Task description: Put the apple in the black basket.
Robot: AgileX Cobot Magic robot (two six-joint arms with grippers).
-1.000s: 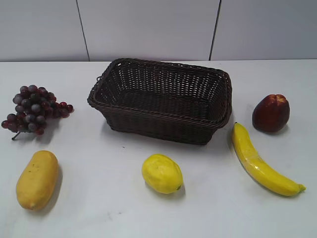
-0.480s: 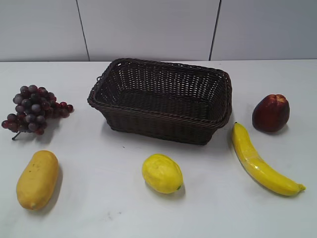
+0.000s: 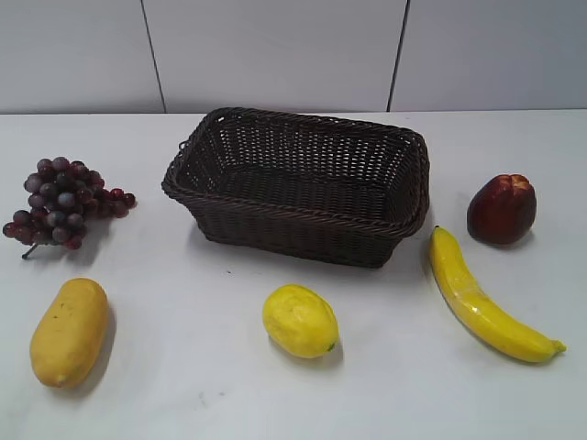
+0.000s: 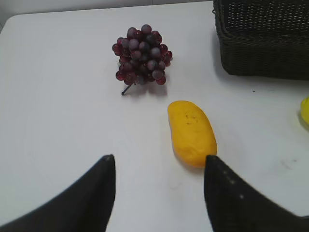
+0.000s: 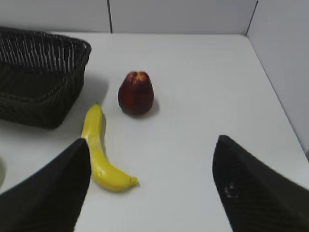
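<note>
The dark red apple stands on the white table right of the black basket. It also shows in the right wrist view, upright, ahead of my open, empty right gripper. The basket stands at that view's left; it looks empty. My left gripper is open and empty above the table, near a yellow mango. The basket's corner is at that view's upper right. Neither gripper shows in the exterior view.
A grape bunch lies far left, a yellow mango at front left, a lemon in front of the basket, a banana between basket and apple. A grey wall borders the table's right side.
</note>
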